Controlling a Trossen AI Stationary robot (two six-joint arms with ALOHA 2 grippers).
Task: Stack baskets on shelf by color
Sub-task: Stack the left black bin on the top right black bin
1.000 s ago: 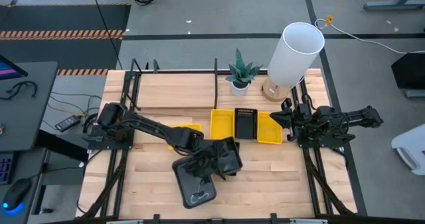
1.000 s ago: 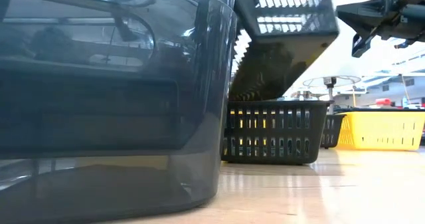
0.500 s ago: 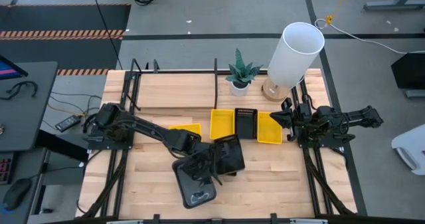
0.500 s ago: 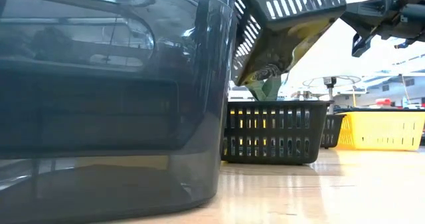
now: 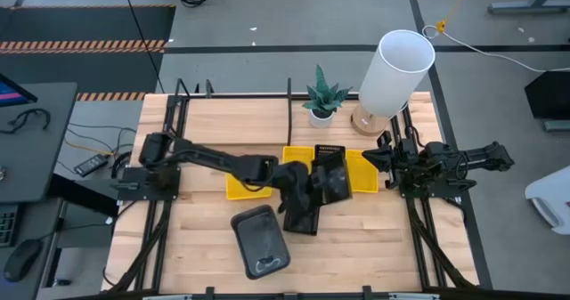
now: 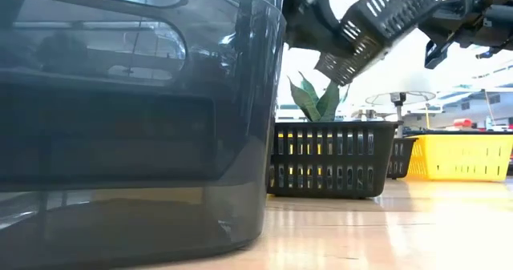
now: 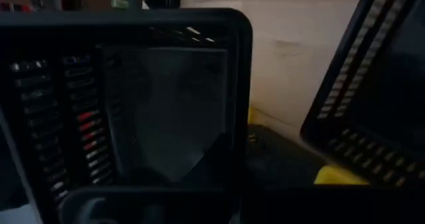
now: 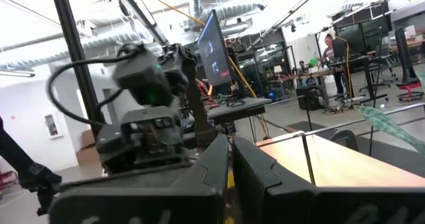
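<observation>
The left tool [image 5: 307, 186] pinches a black basket [image 5: 331, 177] by its rim, tilted in the air near the middle of the high view, above the yellow baskets [image 5: 298, 165]. It looks light, stiff and a bit slippery; the rim is a good place to hold. The right tool [image 5: 385, 164] waits at right, pressed together. No writing shows.
</observation>
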